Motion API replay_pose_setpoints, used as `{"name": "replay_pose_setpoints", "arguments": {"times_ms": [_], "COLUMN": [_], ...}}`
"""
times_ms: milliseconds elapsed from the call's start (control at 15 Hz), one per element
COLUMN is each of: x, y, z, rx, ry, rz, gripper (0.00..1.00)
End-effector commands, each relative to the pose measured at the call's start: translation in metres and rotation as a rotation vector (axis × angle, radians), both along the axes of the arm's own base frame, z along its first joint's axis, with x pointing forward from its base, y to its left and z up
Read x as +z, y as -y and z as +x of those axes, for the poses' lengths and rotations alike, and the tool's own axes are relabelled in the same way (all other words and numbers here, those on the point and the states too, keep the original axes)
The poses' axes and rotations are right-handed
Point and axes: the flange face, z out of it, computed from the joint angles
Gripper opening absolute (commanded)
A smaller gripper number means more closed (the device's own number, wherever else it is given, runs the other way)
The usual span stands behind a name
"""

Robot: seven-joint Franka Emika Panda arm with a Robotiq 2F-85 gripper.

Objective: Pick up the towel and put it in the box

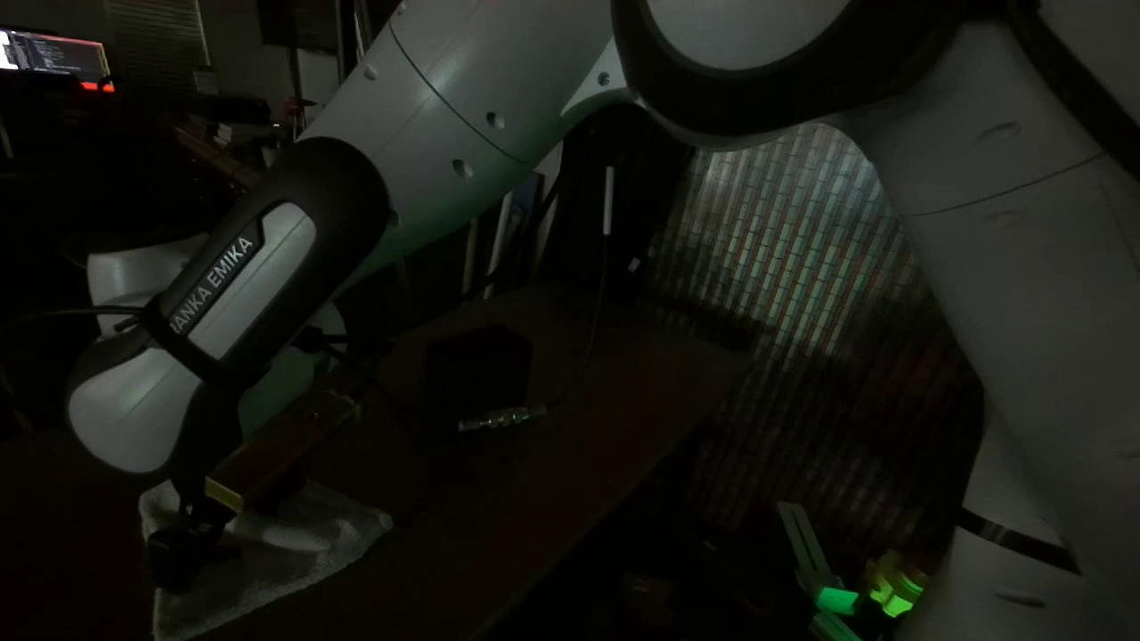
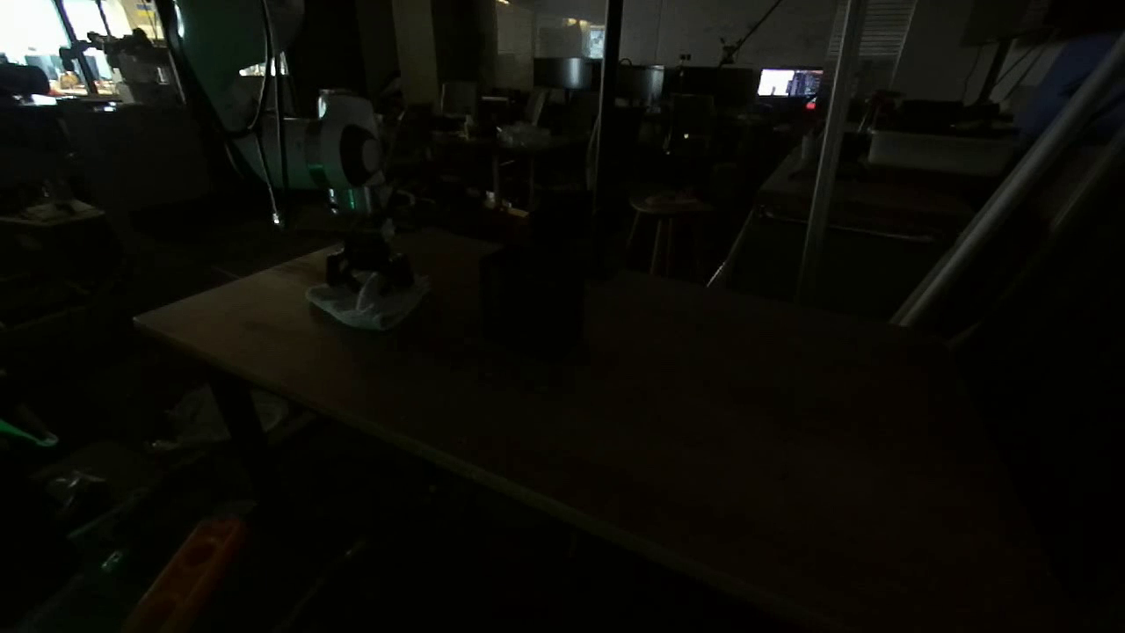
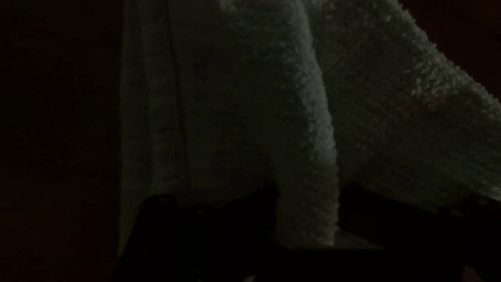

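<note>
In an exterior view, at the far left, we see a lit screen (image 1: 53,58). Rightward of it the arm (image 1: 472,98) slants down through the dim room to the table (image 2: 703,413), where the gripper (image 3: 308,194) points downward at a pale, rumpled towel (image 1: 312,534) lying on it. In the wrist view we find the gripper's two fingers (image 3: 250,215) partway apart, with a raised fold of the towel in the gap between them; we cannot tell whether they pinch it. Right of the towel, in both exterior views, we have the dark box (image 1: 481,365), standing on the table apart from the towel; its inside is too dark for us to make out. A shiny metal connector (image 1: 503,418) shows in front of the box. Farther right we see a patterned panel (image 1: 784,258), then, low down, a small piece lit green (image 1: 837,599).
</note>
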Motion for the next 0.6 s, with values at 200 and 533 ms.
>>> {"name": "replay_pose_setpoints", "arguments": {"times_ms": [200,533], "x": [0.007,0.027], "y": [-0.008,-0.005], "z": [-0.002,0.000], "rx": [0.010,0.002], "ry": [-0.003,0.015], "rz": [0.038,0.028], "gripper": [0.07,0.10]}}
